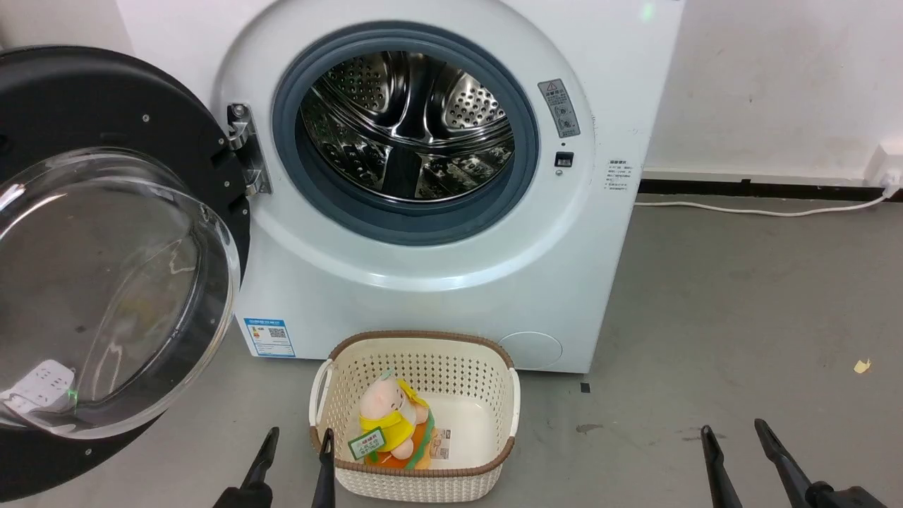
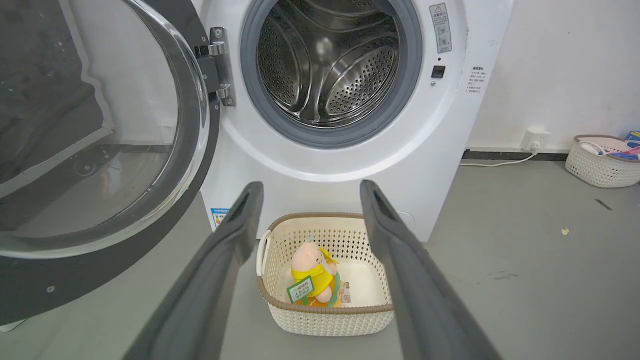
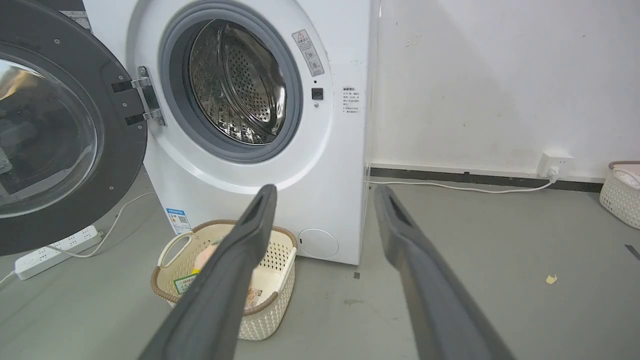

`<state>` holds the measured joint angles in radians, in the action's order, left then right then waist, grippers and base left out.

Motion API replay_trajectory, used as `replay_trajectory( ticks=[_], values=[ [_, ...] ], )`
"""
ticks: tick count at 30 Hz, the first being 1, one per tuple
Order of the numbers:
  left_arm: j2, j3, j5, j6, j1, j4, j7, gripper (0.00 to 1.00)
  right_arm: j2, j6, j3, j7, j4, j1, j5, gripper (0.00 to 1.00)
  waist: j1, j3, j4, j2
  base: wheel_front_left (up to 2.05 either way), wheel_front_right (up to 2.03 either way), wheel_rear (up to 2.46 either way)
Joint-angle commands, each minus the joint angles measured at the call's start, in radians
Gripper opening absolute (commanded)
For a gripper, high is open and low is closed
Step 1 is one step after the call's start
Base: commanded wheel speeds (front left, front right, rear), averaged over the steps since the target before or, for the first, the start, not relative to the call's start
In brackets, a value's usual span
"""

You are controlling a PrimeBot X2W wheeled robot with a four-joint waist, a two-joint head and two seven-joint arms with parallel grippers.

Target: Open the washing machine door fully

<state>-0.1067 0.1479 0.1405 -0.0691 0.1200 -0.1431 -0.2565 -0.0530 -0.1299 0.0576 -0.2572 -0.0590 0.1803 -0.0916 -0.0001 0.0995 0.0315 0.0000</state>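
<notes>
The washing machine door (image 1: 77, 113) hangs swung wide to the left of the white washing machine (image 1: 451, 296) on its metal hinge (image 1: 248, 152). Its black frame and clear bulging glass bowl (image 1: 113, 282) face me. The door also shows in the left wrist view (image 2: 100, 150) and the right wrist view (image 3: 65, 130). The steel drum mouth (image 1: 405, 130) stands uncovered. My left gripper (image 1: 300, 441) is open, low at the bottom left beside the basket, holding nothing. My right gripper (image 1: 734, 432) is open at the lower right over bare floor.
A cream basket (image 1: 487, 480) with a yellow plush toy (image 1: 388, 423) sits on the floor in front of the machine. A white power strip (image 3: 55, 250) lies under the door. A cable (image 1: 762, 209) runs along the right wall. Another basket (image 2: 600, 165) stands far right.
</notes>
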Motion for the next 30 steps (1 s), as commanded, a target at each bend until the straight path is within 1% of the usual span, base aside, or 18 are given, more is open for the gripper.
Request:
replay_trajectory(
  ticks=[1, 20, 21, 30],
  values=[
    [0.005, -0.003, -0.010, -0.007, 0.002, -0.005, -0.005, 1.00, 0.003, -0.001, 0.000, -0.004, -0.004, 0.000, -0.008, 1.00, 0.0001, 0.000, 0.002, 0.0000, 0.00, 0.00, 0.00],
    [0.012, -0.007, -0.037, 0.003, -0.010, -0.013, -0.005, 1.00, 0.003, -0.001, -0.001, -0.005, -0.010, -0.006, -0.006, 1.00, 0.0001, -0.002, 0.014, 0.0000, 0.00, 0.00, 0.00],
    [0.007, -0.004, -0.032, 0.002, -0.002, -0.014, 0.000, 0.00, 0.000, 0.000, 0.000, 0.000, -0.005, -0.001, 0.000, 0.00, 0.0001, -0.002, 0.014, 0.0000, 0.00, 0.00, 0.00],
    [0.007, -0.010, -0.037, 0.005, -0.007, -0.008, 0.013, 0.00, 0.000, 0.000, -0.003, 0.013, -0.001, -0.010, 0.007, 0.00, 0.0001, -0.007, 0.012, 0.0000, 0.00, 0.00, 0.00]
  ],
)
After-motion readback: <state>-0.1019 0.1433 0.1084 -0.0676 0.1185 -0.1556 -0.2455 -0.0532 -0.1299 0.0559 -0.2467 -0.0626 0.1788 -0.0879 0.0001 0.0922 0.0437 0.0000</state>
